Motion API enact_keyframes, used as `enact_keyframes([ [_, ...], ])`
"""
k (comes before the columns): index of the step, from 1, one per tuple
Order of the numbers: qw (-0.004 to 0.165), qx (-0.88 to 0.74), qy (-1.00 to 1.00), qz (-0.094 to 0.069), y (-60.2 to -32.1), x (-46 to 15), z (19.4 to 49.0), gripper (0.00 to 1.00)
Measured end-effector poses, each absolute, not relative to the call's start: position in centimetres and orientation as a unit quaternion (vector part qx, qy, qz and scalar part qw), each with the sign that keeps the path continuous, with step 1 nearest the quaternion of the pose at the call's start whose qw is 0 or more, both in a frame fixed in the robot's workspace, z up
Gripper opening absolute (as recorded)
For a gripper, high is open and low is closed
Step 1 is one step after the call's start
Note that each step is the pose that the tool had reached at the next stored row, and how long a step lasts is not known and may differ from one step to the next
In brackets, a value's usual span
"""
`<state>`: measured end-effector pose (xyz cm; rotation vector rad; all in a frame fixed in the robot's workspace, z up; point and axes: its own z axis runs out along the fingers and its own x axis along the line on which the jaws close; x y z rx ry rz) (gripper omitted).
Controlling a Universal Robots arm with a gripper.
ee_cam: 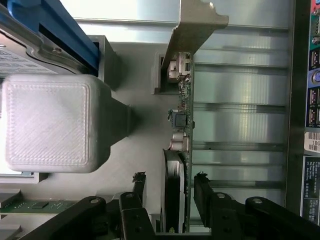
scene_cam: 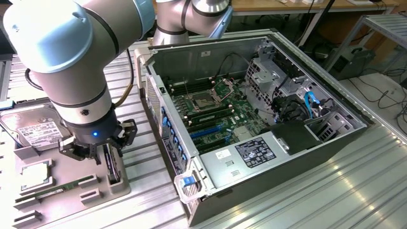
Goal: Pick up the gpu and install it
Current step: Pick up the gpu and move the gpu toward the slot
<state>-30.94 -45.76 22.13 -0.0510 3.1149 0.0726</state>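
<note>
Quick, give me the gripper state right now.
Gripper: open, jaws standing either side of the gpu, which is on edge, with gaps showing; not clamped on it.

Printed matter. A white label (scene_cam: 36, 130) on the hard drive (scene_cam: 14, 120) carries lines of print too small to read. Inside the computer case (scene_cam: 286, 191), the metal cover bears a black label (scene_cam: 256, 151) with white print and a small white sticker (scene_cam: 222, 153), both illegible. In the wrist view, a pale sticker (ee_cam: 314, 144) beside the case's ports begins "18", and the dark label (ee_cam: 311, 187) next to it is unreadable.
</note>
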Motion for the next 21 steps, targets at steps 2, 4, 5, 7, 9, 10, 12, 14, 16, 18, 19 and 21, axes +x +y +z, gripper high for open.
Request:
enact_keyframes([
  [2,0.013,-0.016,1.000,0.023,-45.76,-30.93,22.13,0.51],
  [4,0.013,-0.016,1.000,0.023,-45.76,-30.91,22.12,0.51],
  [5,0.013,-0.016,1.000,0.023,-45.77,-30.91,22.12,0.51],
  [7,0.013,-0.016,1.000,0.023,-45.76,-30.89,22.10,0.50],
  [9,0.013,-0.016,1.000,0.023,-45.76,-30.87,22.08,0.43],
  [10,0.013,-0.016,1.000,0.023,-45.77,-30.86,22.07,0.36],
  [12,0.013,-0.016,1.000,0.023,-45.76,-30.84,22.06,0.36],
  [14,0.013,-0.016,1.000,0.023,-45.77,-30.83,22.06,0.36],
  [16,0.013,-0.016,1.000,0.023,-45.77,-30.79,22.04,0.35],
  [18,0.013,-0.016,1.000,0.023,-45.77,-30.76,22.04,0.35],
  [19,0.013,-0.016,1.000,0.023,-45.77,-30.74,22.04,0.28],
  [21,0.013,-0.016,1.000,0.023,-45.76,-30.66,22.10,0.28],
])
